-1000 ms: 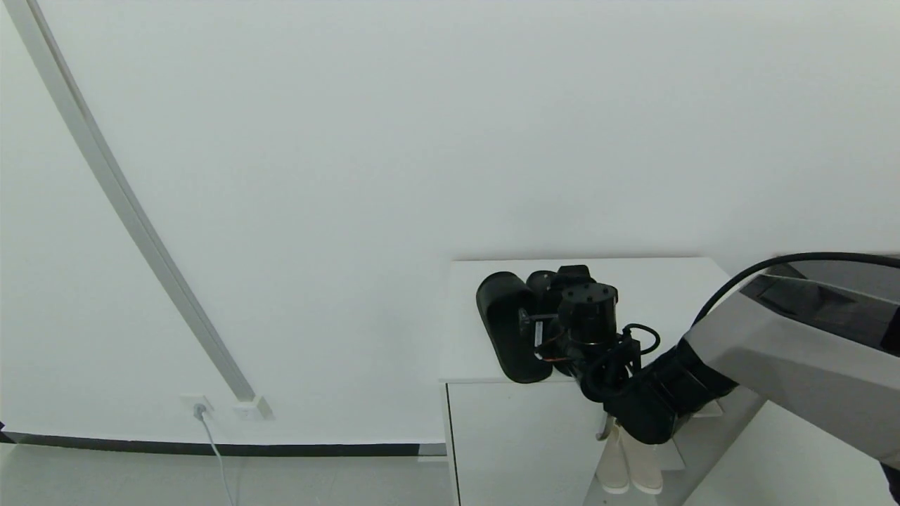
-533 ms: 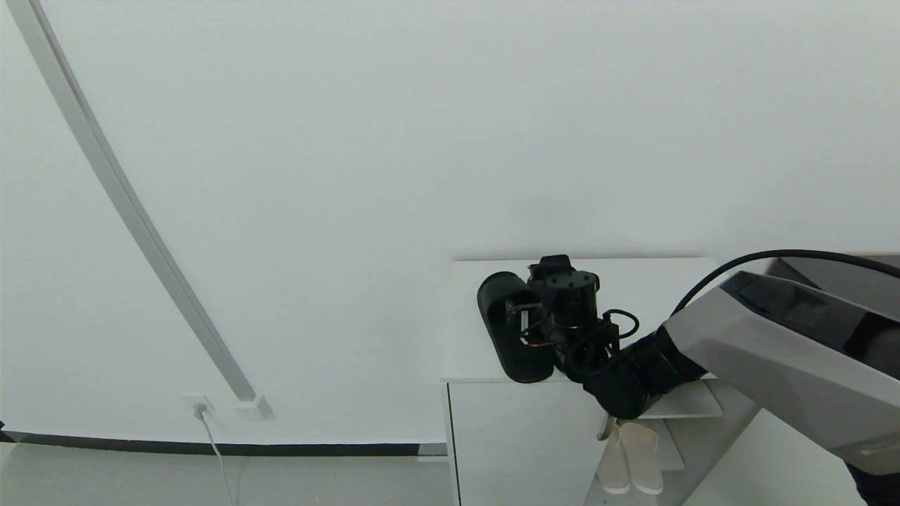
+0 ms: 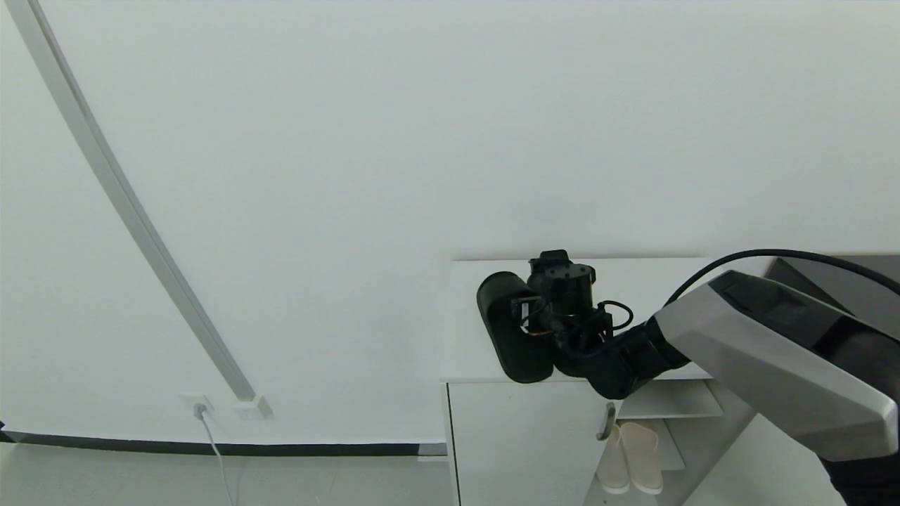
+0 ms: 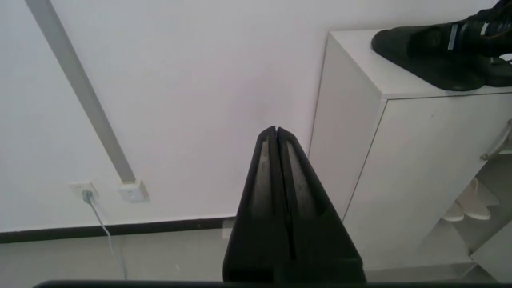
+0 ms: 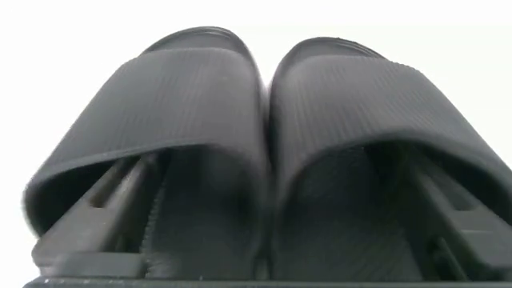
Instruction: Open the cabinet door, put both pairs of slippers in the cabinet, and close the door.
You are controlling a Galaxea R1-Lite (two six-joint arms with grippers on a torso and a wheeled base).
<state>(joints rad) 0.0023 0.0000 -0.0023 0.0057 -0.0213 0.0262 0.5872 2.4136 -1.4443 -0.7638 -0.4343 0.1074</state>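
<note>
Two black slippers (image 3: 513,337) lie side by side atop the white cabinet (image 3: 520,436), near its left edge. Spread wide, the right fingers (image 5: 108,192) sit under their straps. Pressed together and empty, the left fingers (image 4: 264,192) hang before a white wall (image 3: 351,140). A pair of pale slippers (image 3: 629,457) rests inside the cabinet.

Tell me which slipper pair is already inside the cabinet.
The white pair, on an inner shelf; the black pair lies on top of the cabinet.

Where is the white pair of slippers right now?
In the head view's lower right, the white slippers sit side by side on a lower shelf inside the open cabinet, below the top where the black slippers lie.
</note>
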